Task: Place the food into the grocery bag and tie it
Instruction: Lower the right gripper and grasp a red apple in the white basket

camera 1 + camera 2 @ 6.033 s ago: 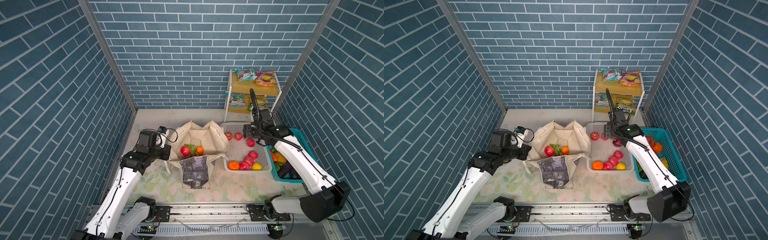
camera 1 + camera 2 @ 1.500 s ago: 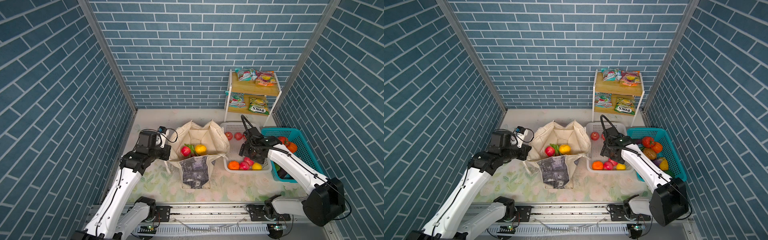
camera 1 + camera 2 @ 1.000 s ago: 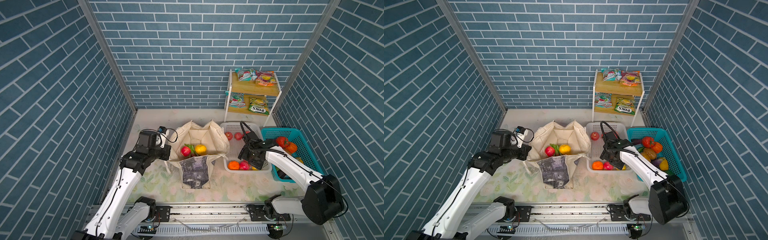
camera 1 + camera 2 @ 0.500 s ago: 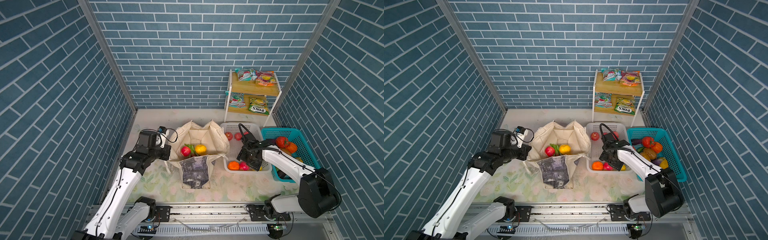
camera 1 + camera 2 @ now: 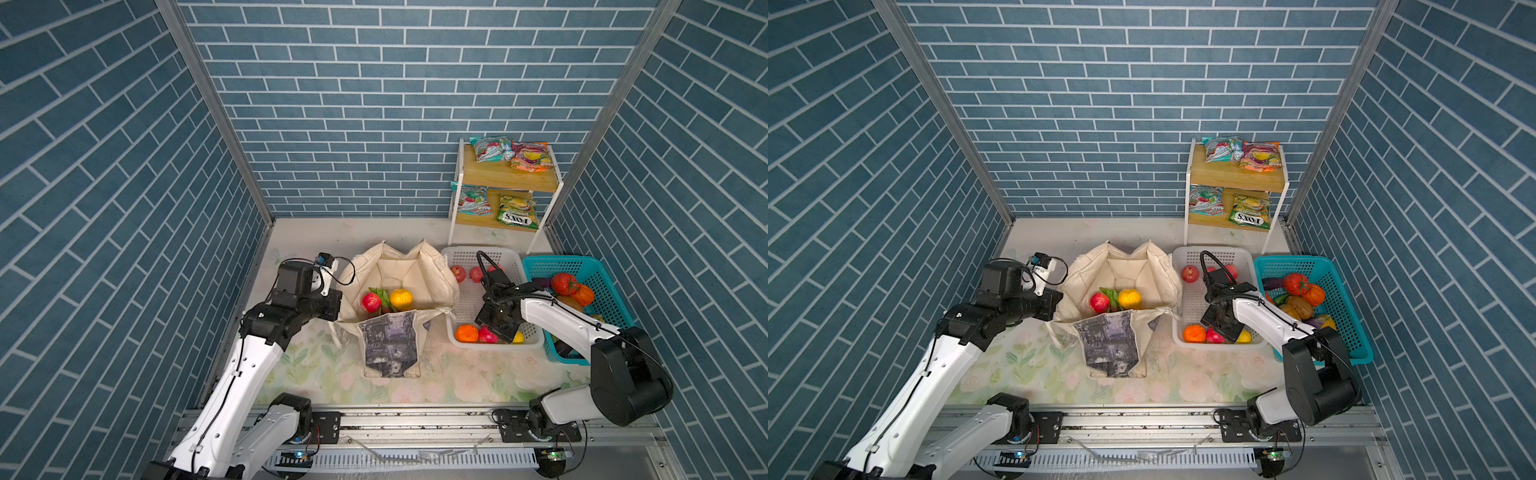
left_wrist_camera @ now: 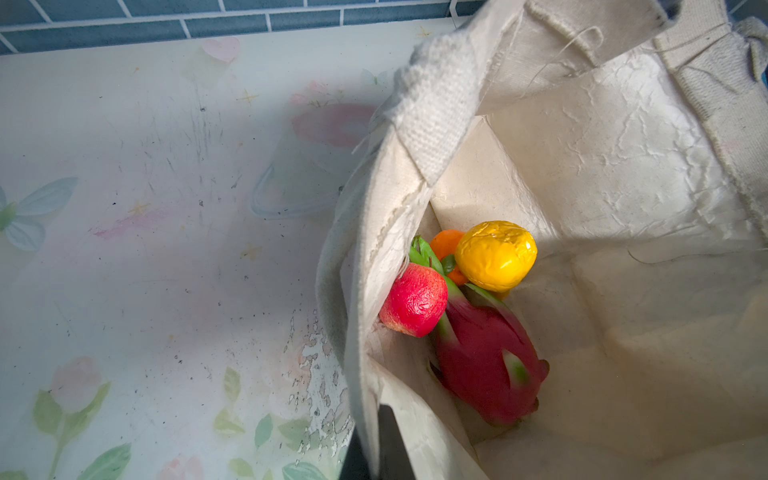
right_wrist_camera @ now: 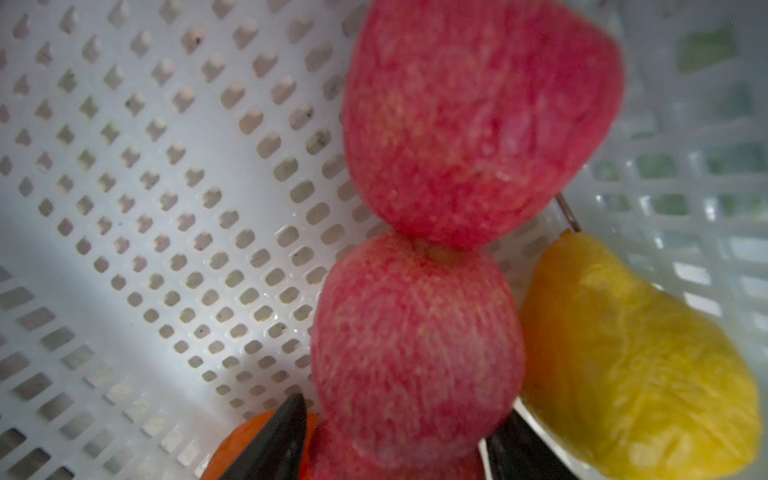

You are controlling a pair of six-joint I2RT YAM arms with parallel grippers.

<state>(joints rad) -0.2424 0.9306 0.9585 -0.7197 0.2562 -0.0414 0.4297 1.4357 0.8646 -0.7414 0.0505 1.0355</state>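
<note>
Right claw (image 7: 405, 411) straddles the mottled red toy apple (image 7: 415, 345); whether it grips, I cannot tell. Close squarely, missing the yellow pear (image 7: 636, 365) alongside. Left claw (image 6: 374, 444) pinches the cream canvas tote (image 6: 602, 145).

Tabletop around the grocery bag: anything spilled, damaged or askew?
Nothing spilled. The floral table cover is flaking beside the grocery bag, and the bag's printed front panel slumps outward.
</note>
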